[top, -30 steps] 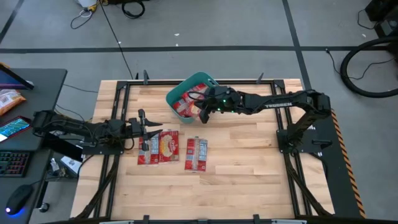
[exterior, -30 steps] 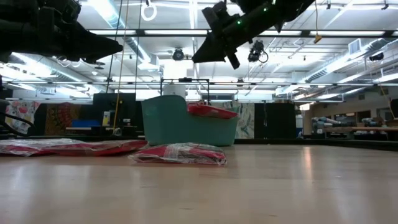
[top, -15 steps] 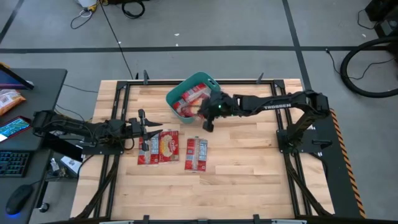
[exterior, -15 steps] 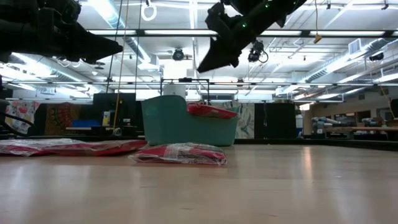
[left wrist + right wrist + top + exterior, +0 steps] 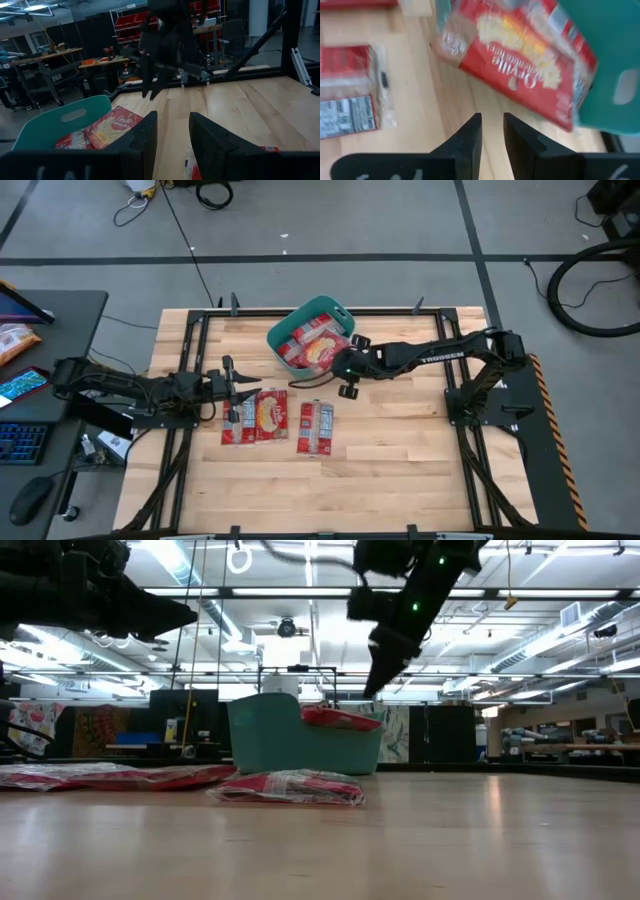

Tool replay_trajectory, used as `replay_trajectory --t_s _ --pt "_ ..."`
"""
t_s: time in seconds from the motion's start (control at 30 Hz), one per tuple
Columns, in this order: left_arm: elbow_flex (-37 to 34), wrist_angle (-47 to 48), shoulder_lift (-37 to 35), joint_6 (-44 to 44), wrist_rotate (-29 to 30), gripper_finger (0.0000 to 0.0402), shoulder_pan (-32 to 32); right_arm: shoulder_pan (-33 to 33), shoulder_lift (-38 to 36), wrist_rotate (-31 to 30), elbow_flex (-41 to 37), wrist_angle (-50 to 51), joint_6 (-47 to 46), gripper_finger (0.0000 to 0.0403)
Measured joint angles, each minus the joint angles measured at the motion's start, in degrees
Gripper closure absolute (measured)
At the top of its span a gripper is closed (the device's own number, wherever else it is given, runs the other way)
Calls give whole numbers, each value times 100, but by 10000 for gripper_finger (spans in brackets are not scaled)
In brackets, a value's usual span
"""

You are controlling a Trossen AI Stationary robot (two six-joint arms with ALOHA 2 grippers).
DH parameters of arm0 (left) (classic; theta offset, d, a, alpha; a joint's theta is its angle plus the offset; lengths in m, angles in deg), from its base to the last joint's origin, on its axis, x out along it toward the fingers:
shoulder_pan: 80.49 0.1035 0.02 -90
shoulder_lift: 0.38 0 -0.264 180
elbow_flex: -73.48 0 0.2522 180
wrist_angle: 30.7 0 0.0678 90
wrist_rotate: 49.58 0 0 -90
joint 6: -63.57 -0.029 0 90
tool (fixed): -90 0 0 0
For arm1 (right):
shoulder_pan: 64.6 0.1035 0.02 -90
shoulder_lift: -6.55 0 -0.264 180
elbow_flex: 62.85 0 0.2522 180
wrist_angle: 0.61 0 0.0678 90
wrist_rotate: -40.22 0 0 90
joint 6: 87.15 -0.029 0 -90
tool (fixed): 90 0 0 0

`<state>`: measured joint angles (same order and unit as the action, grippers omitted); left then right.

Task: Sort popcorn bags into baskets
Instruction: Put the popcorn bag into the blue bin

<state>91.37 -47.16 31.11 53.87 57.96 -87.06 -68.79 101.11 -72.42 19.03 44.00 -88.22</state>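
Right gripper (image 5: 349,380), jaws slightly parted and empty, reaches toward frame centre beside the teal basket (image 5: 288,325); left gripper (image 5: 243,388), jaws parted, waits left of centre.

One teal basket (image 5: 290,325), several red popcorn bags (image 5: 316,427).

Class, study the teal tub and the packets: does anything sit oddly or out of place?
Yes. The top popcorn bag lies tilted in the teal tub, poking above its rim rather than flat inside. The right hand hovers empty beside the tub. Three bags remain on the table.
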Motion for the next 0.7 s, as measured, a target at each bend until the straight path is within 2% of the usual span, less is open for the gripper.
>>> replay_trajectory --t_s 0.2,0.4,0.6,0.7 --pt "0 3 -1 5 0 283 -1 -80 590 -22 -2 -33 257 321" --pt "0 1 -1 3 0 283 -1 -393 1016 -195 45 -623 626 321" --pt "0 7 0 1 4 283 -1 -591 951 -871 131 -1815 1137 321" --pt "0 5 1 1 8 283 -1 -636 859 -1000 144 -2583 1580 321"
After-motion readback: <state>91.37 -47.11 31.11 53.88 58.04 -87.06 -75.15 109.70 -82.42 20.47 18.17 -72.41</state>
